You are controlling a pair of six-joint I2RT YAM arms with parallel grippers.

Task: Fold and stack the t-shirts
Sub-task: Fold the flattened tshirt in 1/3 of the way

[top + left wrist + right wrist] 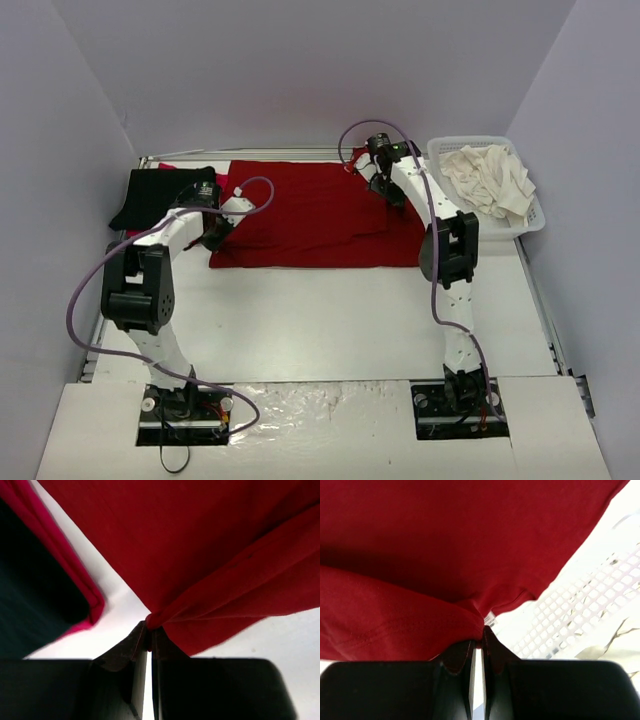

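Note:
A dark red t-shirt (pixel 310 215) lies spread at the back middle of the table. My left gripper (pixel 215 232) is shut on the shirt's left edge; the left wrist view shows its cloth (pixel 210 565) bunched between the fingertips (pixel 137 637). My right gripper (pixel 385 185) is shut on the shirt's right edge, near a small white label (pixel 490 617), with the cloth (pixel 445 555) pinched at the tips. A folded black t-shirt (pixel 160 195) lies on a bright red one (pixel 172 167) at the back left. Cream-white shirts (pixel 490 178) fill the basket.
A white lattice basket (pixel 532 222) stands at the back right, close to my right gripper, and shows in the right wrist view (pixel 570 615). The black and bright red stack (pixel 35 590) lies just left of my left gripper. Grey walls enclose the table.

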